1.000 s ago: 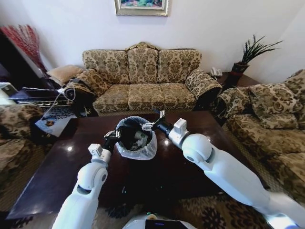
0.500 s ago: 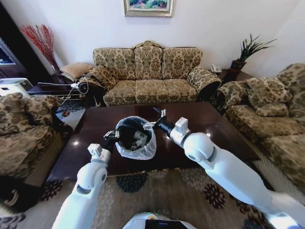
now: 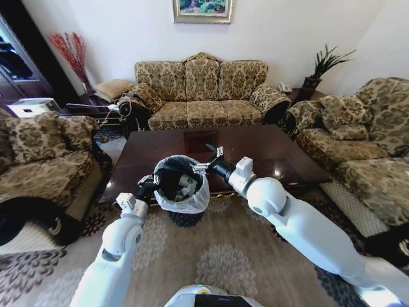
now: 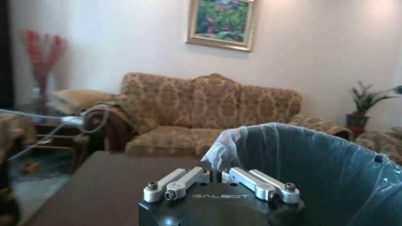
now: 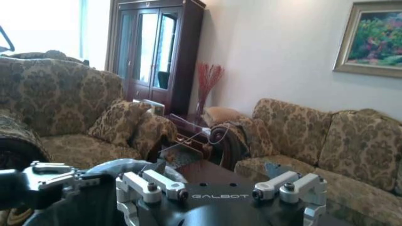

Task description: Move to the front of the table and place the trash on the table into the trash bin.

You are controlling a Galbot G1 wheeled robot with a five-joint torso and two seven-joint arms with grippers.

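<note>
The trash bin (image 3: 181, 192), dark with a whitish bag over its rim, hangs above the carpet in front of the dark glossy table (image 3: 262, 150). My left gripper (image 3: 149, 185) is shut on the bin's near-left rim. In the left wrist view the gripper (image 4: 218, 170) pinches the bag's edge, with the bin (image 4: 308, 165) just beyond. Pale scraps of trash (image 3: 185, 183) lie inside the bin. My right gripper (image 3: 214, 158) stands open beside the bin's right rim, holding nothing. In the right wrist view its fingers (image 5: 154, 184) are spread wide, above the bag's rim (image 5: 122, 165).
A patterned sofa (image 3: 204, 96) stands behind the table, with armchairs at the left (image 3: 45, 160) and the right (image 3: 364, 147). A flowered carpet (image 3: 211, 256) covers the floor between me and the table. A dark cabinet (image 5: 150, 52) stands at the far left.
The whole picture has shifted: the camera has backed away and the table lies farther ahead, with carpet now under the bin. Both arms and the bin keep their places in the view.
</note>
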